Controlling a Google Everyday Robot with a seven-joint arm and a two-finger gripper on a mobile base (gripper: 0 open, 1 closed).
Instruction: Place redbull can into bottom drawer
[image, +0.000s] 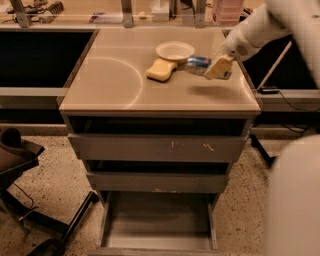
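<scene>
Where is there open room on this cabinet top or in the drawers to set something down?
The countertop is bare on its left half, from its left edge to the sponge, and along the front strip. The open bottom drawer has a bare floor too. It is crowded back right, where bowl, sponge, can and gripper bunch together.

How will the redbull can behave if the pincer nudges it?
Lying on its side on the countertop, the redbull can would likely roll. Its smooth metal looks slippery. The pincer is at its end farthest from the yellow sponge.
</scene>
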